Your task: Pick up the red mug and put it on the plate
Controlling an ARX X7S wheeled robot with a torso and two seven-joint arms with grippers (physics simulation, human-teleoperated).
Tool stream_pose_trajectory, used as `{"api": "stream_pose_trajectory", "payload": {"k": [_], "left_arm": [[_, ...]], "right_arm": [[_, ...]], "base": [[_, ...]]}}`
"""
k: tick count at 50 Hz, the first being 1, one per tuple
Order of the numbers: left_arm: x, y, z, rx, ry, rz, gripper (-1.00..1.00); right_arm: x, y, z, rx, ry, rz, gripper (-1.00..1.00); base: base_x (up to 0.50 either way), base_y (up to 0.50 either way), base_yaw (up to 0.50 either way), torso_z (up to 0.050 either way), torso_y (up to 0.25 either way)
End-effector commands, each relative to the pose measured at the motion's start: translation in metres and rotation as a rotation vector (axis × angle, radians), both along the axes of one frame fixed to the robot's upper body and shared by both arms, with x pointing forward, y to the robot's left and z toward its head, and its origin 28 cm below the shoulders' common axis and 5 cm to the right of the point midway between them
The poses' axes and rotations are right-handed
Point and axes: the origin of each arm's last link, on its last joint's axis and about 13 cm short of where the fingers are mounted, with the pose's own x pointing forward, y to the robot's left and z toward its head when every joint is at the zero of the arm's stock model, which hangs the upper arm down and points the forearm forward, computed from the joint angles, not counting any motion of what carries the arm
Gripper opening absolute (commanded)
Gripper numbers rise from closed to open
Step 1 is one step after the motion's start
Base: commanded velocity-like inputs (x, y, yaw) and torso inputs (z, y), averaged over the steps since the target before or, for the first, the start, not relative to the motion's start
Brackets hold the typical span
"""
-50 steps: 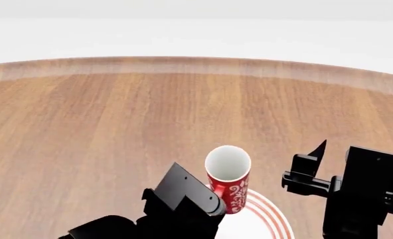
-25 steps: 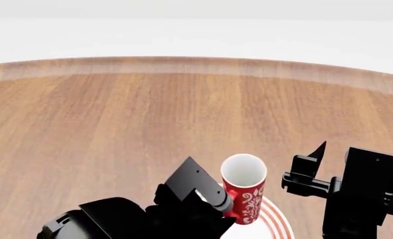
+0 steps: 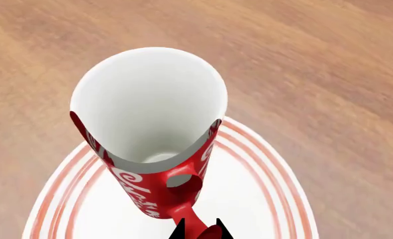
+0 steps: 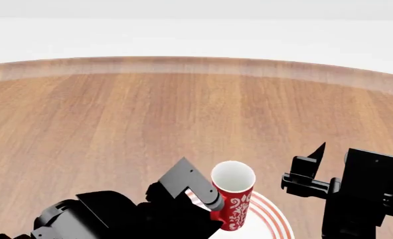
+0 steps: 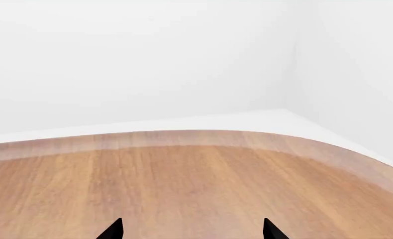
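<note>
The red mug [image 4: 234, 201] with white pattern and white inside stands upright over the white plate with red rings [image 4: 269, 219] at the near edge of the head view. My left gripper [image 4: 213, 206] is shut on the mug's red handle. In the left wrist view the mug [image 3: 150, 149] is over the middle of the plate [image 3: 263, 199], and the gripper [image 3: 200, 233] pinches the handle between its black tips. Whether the mug's base touches the plate is hidden. My right gripper [image 5: 191, 231] is open and empty, to the right of the plate [image 4: 309, 174].
The round wooden table [image 4: 183, 114] stretches ahead to its far rim, with a white floor and wall behind. The right wrist view shows the table top [image 5: 183, 184] and its curved edge, with the white floor and wall beyond.
My left gripper has moved the mug toward me and lower over the plate. The right arm has not moved.
</note>
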Motion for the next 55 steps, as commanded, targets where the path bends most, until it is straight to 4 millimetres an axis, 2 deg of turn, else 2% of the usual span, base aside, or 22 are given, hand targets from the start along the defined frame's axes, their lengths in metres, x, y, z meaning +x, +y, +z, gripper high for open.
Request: {"api": "stream_pose_trajectory", "payload": {"k": [1, 55], "left_arm": [[0.002, 0.005, 0.002, 0.021, 0.052, 0.008, -1.0], [-0.009, 0.021, -0.017, 0.133, 0.231, 0.057, -1.0]], "right_arm": [[0.001, 0.001, -0.001, 0.001, 0.001, 0.002, 1.0], [0.002, 0.004, -0.005, 0.005, 0.0, 0.011, 1.0]], "base": [[0.0, 0.0, 0.0, 0.0, 0.0], [0.0, 0.0, 0.0, 0.0, 0.0]]}}
